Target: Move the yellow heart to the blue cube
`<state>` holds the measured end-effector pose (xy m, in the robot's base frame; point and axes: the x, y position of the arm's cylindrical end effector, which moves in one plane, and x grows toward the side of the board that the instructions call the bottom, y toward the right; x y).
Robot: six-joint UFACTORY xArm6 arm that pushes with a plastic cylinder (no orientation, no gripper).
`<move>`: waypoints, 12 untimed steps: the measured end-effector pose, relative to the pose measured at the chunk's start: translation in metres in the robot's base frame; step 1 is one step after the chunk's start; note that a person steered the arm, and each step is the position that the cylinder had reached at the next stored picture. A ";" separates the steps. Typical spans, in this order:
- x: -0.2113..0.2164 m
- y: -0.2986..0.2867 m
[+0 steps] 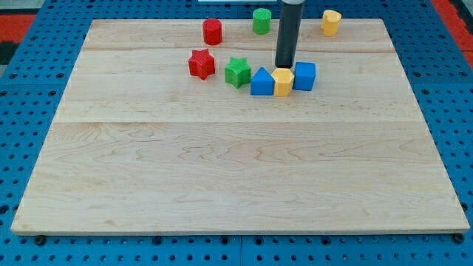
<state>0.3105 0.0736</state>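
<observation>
The yellow hexagon (283, 82) sits on the wooden board (236, 170), touching the blue cube (304, 76) on its right and a blue triangular block (261, 82) on its left. My tip (284, 66) stands just above the yellow hexagon in the view, right behind it, at or very near its top edge. The rod rises straight up out of the view's top.
A green star (237, 72) and a red star (201, 63) lie left of the blue triangular block. A red cylinder (213, 31), a green cylinder (261, 21) and a second yellow block (330, 23) stand along the board's top edge.
</observation>
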 end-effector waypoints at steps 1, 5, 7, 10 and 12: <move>-0.016 0.021; -0.120 0.198; -0.117 0.152; -0.119 0.089; -0.109 0.033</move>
<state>0.2018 0.1064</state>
